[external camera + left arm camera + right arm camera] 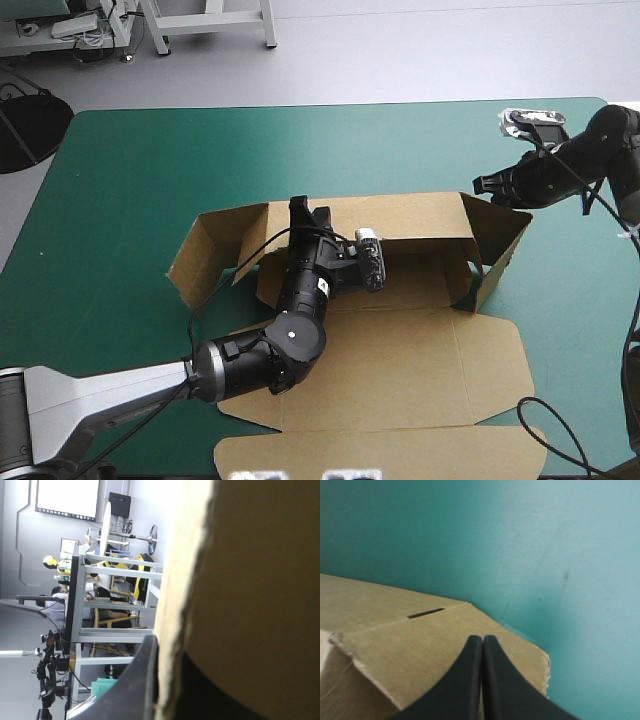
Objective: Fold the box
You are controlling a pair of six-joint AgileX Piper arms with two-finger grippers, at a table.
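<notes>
Nearest, its lid spread flat, the brown cut-board box point(400, 340) lies mid-table on the teal-green cover point(130, 170), with its back wall and side flaps raised. And the left gripper point(303, 212) is clamped on the back wall's top edge, board between its black fingers. Over to the right gripper point(482, 639): pinched closed on nothing, with the right side flap's corner just under its tips.

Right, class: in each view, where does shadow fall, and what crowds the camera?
High view: the box shades its floor under the far wall. Left wrist view: the box looms close, dim against the bright room. Right wrist view: the teal-green cover is unevenly lit beyond the shut right claw.
</notes>
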